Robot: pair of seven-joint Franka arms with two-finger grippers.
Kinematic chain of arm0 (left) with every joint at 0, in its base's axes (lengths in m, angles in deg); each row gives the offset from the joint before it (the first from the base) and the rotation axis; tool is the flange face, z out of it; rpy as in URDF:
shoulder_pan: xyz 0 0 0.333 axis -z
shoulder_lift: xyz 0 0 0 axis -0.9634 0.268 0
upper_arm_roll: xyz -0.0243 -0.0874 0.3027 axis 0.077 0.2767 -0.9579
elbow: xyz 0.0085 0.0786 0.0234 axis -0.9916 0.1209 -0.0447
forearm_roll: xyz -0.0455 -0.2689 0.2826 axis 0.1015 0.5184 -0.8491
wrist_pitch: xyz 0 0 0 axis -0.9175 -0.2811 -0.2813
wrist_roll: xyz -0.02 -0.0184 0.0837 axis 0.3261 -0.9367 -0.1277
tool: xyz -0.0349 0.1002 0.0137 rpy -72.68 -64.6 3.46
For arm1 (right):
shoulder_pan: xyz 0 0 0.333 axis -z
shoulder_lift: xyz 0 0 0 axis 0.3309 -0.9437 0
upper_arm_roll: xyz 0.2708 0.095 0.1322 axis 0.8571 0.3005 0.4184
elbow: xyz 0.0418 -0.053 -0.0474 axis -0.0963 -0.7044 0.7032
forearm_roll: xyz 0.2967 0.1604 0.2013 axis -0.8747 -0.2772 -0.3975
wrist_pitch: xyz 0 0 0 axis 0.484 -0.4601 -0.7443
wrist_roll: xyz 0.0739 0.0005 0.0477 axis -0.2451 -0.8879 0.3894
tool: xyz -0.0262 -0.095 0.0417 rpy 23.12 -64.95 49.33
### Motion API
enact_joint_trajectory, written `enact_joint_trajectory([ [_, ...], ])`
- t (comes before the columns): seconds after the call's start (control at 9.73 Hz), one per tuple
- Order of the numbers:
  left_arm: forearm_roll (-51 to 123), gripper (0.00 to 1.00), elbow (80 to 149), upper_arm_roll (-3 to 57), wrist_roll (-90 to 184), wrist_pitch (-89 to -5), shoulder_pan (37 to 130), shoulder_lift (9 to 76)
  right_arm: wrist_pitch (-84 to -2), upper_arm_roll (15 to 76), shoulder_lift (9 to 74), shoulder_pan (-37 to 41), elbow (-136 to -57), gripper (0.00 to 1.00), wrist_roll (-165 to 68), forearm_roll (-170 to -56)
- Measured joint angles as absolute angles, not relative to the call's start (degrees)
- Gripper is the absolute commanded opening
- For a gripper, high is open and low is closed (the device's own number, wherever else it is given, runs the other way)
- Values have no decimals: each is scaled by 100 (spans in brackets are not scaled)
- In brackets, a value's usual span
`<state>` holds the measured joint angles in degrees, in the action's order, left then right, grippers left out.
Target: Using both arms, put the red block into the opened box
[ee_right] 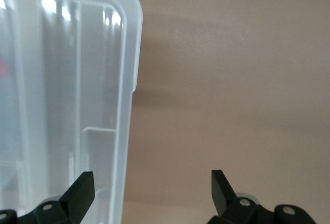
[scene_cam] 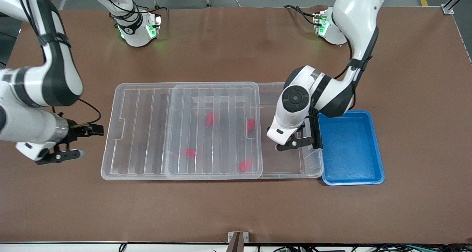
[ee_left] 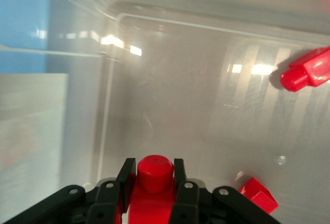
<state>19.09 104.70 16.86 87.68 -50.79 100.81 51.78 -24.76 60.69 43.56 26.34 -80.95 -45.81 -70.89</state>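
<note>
The right gripper [scene_cam: 70, 148] hangs over the brown table [scene_cam: 221, 207] at the right arm's end, fingers [ee_right: 82, 188] spread wide with nothing between them; the slid-aside ribbed lid [scene_cam: 140, 130] lies just beside it. Under the part of that lid that covers the opened box [scene_cam: 291, 171] lie four red blocks [scene_cam: 210, 119], scattered on the box floor. The left gripper [scene_cam: 295, 143] is lowered into the uncovered end of the box, clamped on a red block [ee_left: 153, 175] whose rounded tip sticks out between its fingers [ee_left: 126, 183]. Two loose blocks lie near it in the left wrist view. Just beside this gripper, toward the left arm's end, sits the blue tray [scene_cam: 350, 145].
</note>
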Motion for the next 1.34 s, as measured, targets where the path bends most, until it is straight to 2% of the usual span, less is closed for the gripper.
enact_joint_trajectory([
  [0.41, 1909, 2, 10931, 1684, 8389, -5503, 10027, 5360, -1469, 5726, 5923, 2889, -7879, 100, -3714, -7570],
  [0.62, 1909, 6, 10968, 1688, 8240, -5660, 10015, 5451, -933, 5118, 6306, 2849, -7897, 100, -3746, -7991],
  [0.72, 1909, 13, 11008, 1690, 8237, -5810, 10015, 5507, -813, 4905, 6388, 2838, -7915, 100, -3863, -8030],
  [0.82, 1909, 27, 11030, 1691, 8237, -5901, 10015, 5559, -813, 4840, 6402, 2836, -7949, 100, -3952, -7993],
  [0.93, 1909, 52, 11035, 1692, 8237, -5932, 10015, 5599, -873, 4836, 6392, 2816, -7992, 100, -3971, -7938],
  [1.03, 1909, 85, 11037, 1692, 8237, -5935, 10014, 5608, -949, 4838, 6385, 2772, -8033, 100, -3972, -7841],
  [1.13, 1909, 100, 11037, 1692, 8239, -5941, 10011, 5607, -983, 4841, 6382, 2726, -8046, 100, -3972, -7737],
  [1.34, 1909, 100, 11025, 1692, 8240, -5954, 9989, 5595, -992, 4847, 6382, 2695, -8047, 100, -3998, -7676],
])
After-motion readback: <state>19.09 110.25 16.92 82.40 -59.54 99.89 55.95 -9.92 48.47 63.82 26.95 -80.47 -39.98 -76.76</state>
